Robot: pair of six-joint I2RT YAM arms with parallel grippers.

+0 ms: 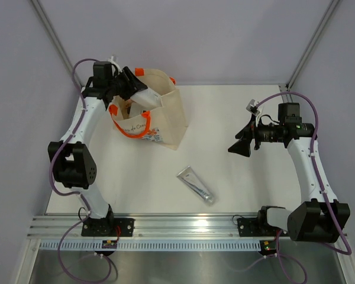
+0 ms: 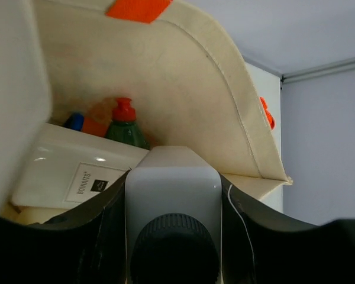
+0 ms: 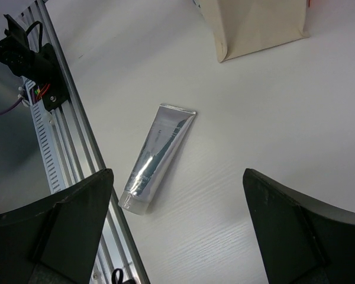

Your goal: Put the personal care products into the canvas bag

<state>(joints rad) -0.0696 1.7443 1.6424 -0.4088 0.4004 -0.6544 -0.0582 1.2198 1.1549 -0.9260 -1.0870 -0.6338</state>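
I am holding a white bottle [image 2: 171, 183] in my left jaws at the canvas bag's [image 1: 173, 115] mouth to drop it; right jaws are hanging open.

White shells are seen on the left arm [image 1: 86, 121] and right arm [image 1: 310, 168], black joint blocks [image 1: 74, 165] between; purple cables [image 1: 75, 74] are looped alongside; the right gripper [image 1: 240, 143] is black.

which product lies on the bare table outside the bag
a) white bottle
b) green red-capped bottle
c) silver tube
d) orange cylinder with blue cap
c: the silver tube lies flat on the table outside the canvas bag; the green bottle and orange cylinder sit inside it, and the left gripper holds a white bottle at its mouth
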